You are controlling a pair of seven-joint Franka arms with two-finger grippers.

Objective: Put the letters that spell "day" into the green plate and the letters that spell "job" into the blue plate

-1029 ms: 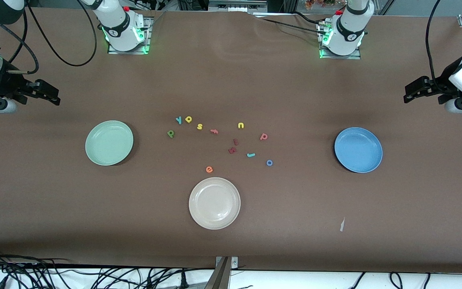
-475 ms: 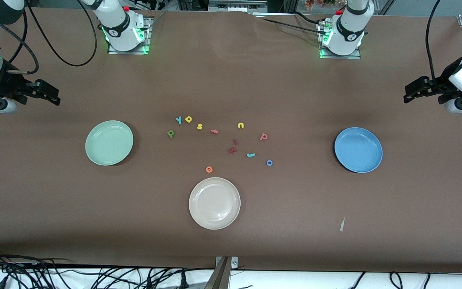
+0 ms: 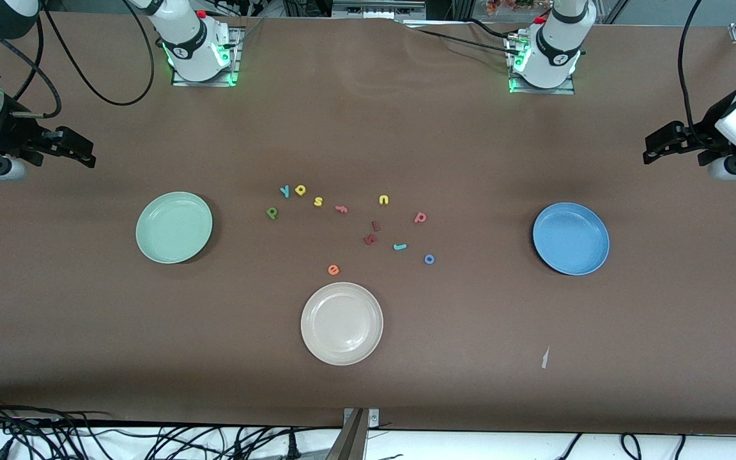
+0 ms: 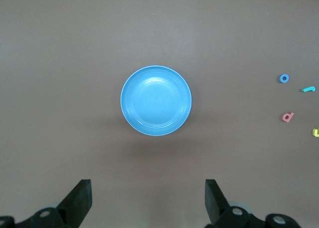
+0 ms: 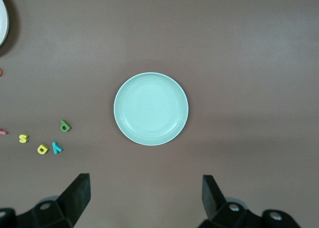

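The green d [image 3: 272, 213], light blue y [image 3: 285, 191] and yellow a [image 3: 300, 189] lie together mid-table, toward the green plate [image 3: 174, 227]. The pinkish-red b [image 3: 420, 218], teal j [image 3: 400, 246] and blue o [image 3: 429, 259] lie toward the blue plate [image 3: 571, 238]. Both plates hold nothing. My right gripper [image 3: 87, 152] hangs open high over bare table at its own end; its wrist view looks down on the green plate [image 5: 151, 109]. My left gripper [image 3: 650, 148] hangs open at the other end, and the blue plate [image 4: 156, 101] shows past its fingers [image 4: 80, 200].
A cream-white plate [image 3: 342, 323] sits nearest the front camera. A yellow s [image 3: 318, 202], pink f [image 3: 341, 209], yellow u [image 3: 384, 200], two dark red letters [image 3: 372, 233] and an orange e [image 3: 333, 269] lie among the task letters. A paper scrap [image 3: 545, 358] lies near the front edge.
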